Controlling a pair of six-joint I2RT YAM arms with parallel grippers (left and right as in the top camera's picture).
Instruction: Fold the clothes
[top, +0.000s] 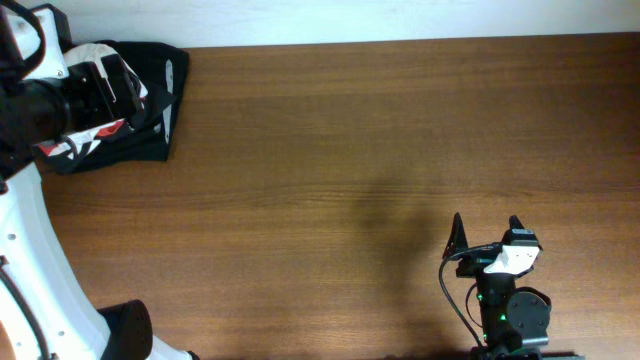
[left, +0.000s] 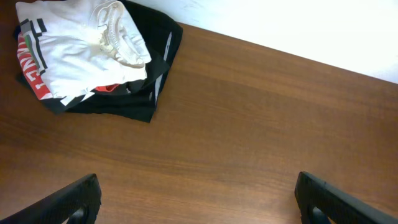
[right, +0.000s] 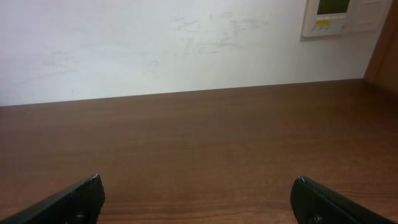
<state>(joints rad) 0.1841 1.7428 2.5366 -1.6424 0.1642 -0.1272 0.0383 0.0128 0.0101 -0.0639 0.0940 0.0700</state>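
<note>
Folding has yet to begin: the white T-shirt (left: 81, 50) lies bunched, collar rumpled, on top of a black garment (left: 155, 37) heaped at the bench's (top: 350, 130) far left corner. The left hand (left: 199, 208) hovers near the heap, parted and empty. The right hand (right: 196, 202), likewise parted and empty, waits well apart near the front edge, with the spreading and every fold left to do.

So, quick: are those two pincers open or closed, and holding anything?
Left pincer: open, holding nothing.
Right pincer: open, holding nothing.
</note>
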